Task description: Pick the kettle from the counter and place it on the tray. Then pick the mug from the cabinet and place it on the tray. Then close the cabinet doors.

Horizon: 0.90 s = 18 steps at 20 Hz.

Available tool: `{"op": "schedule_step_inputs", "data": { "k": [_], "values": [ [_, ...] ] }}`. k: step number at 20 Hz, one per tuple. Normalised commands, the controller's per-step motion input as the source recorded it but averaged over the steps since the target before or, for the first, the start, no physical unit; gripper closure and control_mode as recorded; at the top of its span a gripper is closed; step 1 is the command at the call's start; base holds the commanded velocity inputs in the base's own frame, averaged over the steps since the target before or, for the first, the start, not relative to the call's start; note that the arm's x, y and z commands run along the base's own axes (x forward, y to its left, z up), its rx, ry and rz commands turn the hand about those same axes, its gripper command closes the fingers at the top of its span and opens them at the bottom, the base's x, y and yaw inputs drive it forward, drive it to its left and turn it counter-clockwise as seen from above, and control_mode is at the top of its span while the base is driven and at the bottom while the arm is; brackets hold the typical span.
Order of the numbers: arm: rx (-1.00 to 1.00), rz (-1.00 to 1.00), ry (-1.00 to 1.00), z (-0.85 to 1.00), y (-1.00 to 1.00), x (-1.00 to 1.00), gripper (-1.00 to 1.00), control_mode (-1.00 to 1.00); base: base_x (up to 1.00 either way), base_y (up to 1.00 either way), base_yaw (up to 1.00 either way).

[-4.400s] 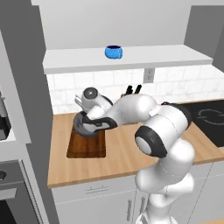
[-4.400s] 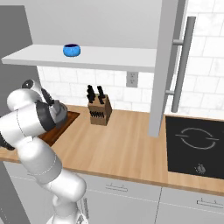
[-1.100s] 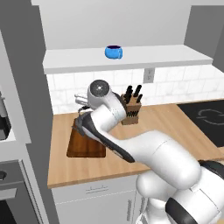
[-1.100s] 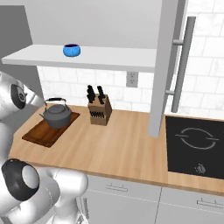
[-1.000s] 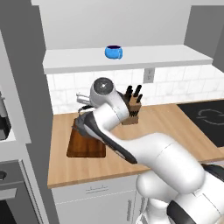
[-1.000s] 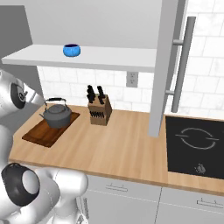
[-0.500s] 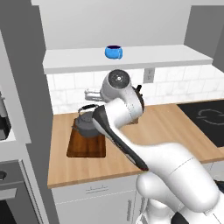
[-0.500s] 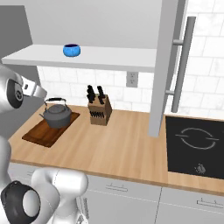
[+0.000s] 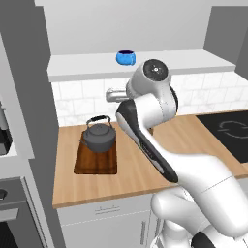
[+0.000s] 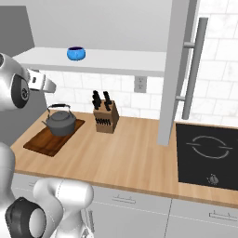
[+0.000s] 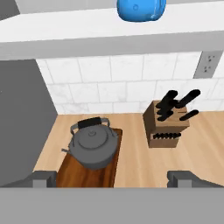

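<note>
Now, from the left base view, the squat dark grey metal kettle [image 9: 99,136] sits on the flat dark brown wooden tray [image 9: 96,158] on the light wood worktop [image 9: 131,169], and the small bright blue mug [image 9: 126,57] waits on the white cabinet shelf [image 9: 82,67]. Over on the right base view, the end effector [image 10: 48,85] hangs in the air above the kettle [image 10: 60,121], near a wooden knife block [image 10: 105,119]. On the hand view, two dark fingertips [image 11: 42,178] stand wide apart, empty, kettle [image 11: 93,146] below, mug [image 11: 141,9] up top.
</note>
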Motion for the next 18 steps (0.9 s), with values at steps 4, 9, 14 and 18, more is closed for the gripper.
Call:
{"op": "schedule_step_inputs", "data": {
  "k": [4, 9, 14, 18],
  "values": [
    [-0.01, 0.15, -0.04, 0.44, -0.36, 0.03, -1.0, -1.0, 0.0, 0.0, 0.0],
    [0.0, 0.0, -0.01, 0.42, -0.32, 0.16, -1.0, -1.0, 0.0, 0.0, 0.0],
    [0.0, 0.05, -0.09, 0.31, -0.31, 0.25, -1.0, -1.0, 0.0, 0.0, 0.0],
    [0.0, 0.05, -0.13, 0.27, -0.32, 0.36, -1.0, -1.0, 0.0, 0.0, 0.0]
  ]
}}
